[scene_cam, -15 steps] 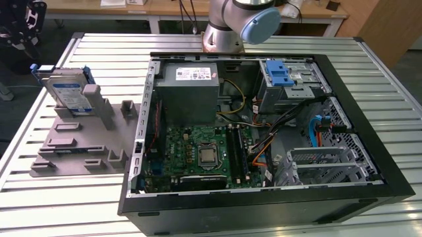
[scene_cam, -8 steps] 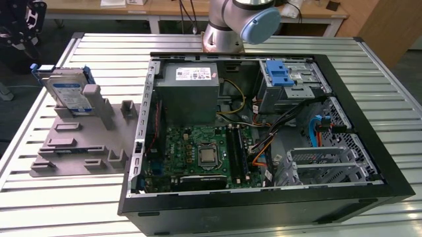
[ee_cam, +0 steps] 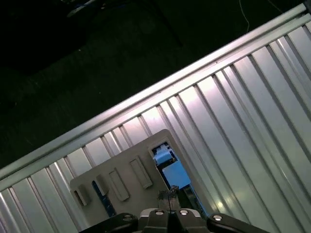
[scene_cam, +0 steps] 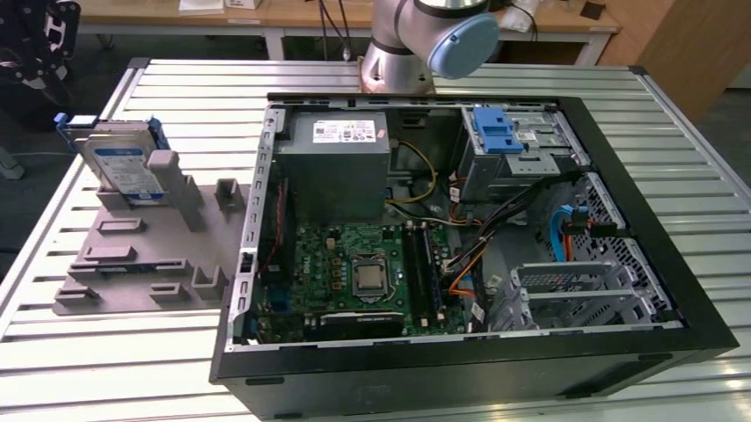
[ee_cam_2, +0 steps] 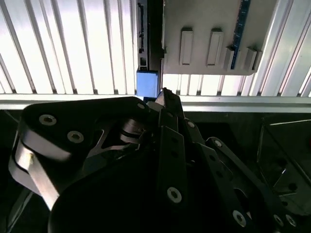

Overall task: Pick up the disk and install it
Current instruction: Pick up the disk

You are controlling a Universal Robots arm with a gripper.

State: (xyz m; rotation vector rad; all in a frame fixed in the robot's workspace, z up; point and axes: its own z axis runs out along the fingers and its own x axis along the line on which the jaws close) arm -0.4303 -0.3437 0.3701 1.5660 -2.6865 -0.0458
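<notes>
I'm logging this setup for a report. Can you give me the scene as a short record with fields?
table: slatted metal
case: open, lying flat on the table
holder: grey, at the exterior view's left of the case
disk: upright in the holder, not installed
gripper: above the holder, near the disk, in the first wrist view
</notes>
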